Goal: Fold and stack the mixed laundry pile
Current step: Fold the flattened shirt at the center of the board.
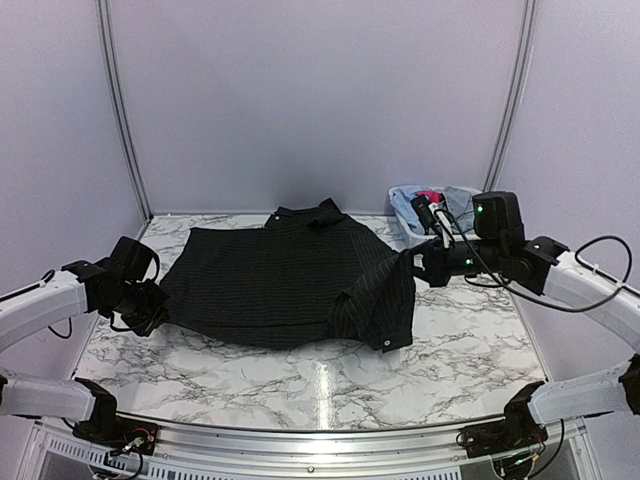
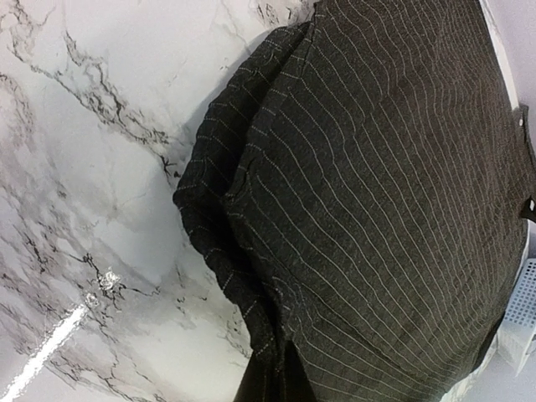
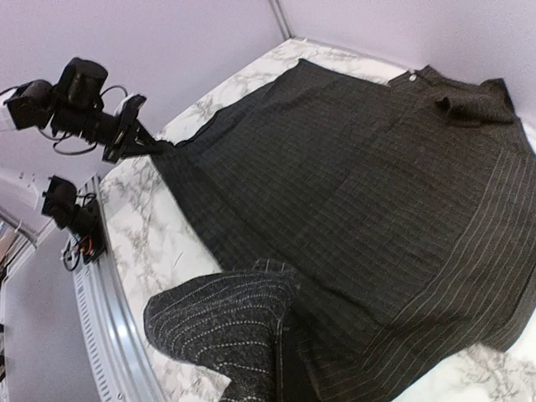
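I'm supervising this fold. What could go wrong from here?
The left gripper and right gripper pinch only edges of the black pinstriped shirt; pulling might slip a grip. The sleeve bunched by the right gripper could fold in crooked. The white basket sits behind that arm and might get bumped.
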Robot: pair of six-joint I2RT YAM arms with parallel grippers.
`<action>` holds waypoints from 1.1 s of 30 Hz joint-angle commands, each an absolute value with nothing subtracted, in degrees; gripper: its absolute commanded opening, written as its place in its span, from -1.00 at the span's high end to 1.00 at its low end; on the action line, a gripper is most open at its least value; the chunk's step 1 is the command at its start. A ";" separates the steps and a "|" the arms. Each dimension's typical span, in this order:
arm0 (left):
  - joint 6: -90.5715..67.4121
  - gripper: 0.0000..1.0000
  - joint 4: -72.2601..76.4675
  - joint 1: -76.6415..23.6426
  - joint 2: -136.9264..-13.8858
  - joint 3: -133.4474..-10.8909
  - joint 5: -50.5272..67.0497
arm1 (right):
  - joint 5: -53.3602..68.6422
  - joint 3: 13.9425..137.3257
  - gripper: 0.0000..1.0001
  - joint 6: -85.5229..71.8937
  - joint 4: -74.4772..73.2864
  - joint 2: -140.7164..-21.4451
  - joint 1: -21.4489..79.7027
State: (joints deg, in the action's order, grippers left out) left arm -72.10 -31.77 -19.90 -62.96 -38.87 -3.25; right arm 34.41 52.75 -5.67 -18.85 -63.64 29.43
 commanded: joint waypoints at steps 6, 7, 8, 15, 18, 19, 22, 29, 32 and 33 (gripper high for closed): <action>-64.14 1.00 -34.51 -16.01 -74.16 -48.09 -4.57 | 34.24 69.58 1.00 1.47 -17.42 -81.51 24.50; -63.60 1.00 -34.45 -15.23 -75.17 -48.73 -4.43 | 34.40 71.11 1.00 2.14 -17.62 -83.43 24.18; -63.22 1.00 -34.43 -14.68 -76.28 -49.29 -4.22 | 34.38 72.39 1.00 2.76 -17.85 -85.41 23.97; -59.83 0.99 -32.66 -11.40 -84.02 -53.21 -2.81 | 34.13 82.75 1.00 4.21 -17.45 -96.06 22.19; -58.32 1.00 -32.41 -11.04 -87.72 -55.21 -2.17 | 34.70 87.96 1.00 4.60 -17.67 -100.97 21.95; -58.06 0.99 -32.34 -10.95 -88.53 -55.58 -1.97 | 35.00 89.83 1.00 4.77 -17.93 -102.55 21.97; -57.67 0.99 -32.17 -10.75 -90.54 -56.30 -1.67 | 36.59 95.87 1.00 5.19 -19.29 -107.11 21.97; -56.67 0.97 -31.67 -9.55 -92.71 -57.34 -1.93 | 39.31 106.28 1.00 6.88 -22.48 -116.43 22.20; -55.99 0.96 -31.50 -9.25 -93.60 -58.03 -2.31 | 38.94 108.65 1.00 7.56 -23.23 -119.17 22.65; -55.84 0.96 -31.45 -9.17 -93.99 -58.21 -2.37 | 38.56 109.34 1.00 7.68 -23.46 -120.00 22.79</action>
State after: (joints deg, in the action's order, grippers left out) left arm -57.52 -31.51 -9.82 -92.36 -56.36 -1.74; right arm 37.76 105.27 6.09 -21.26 -117.03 22.28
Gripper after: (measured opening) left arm 0.025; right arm 0.001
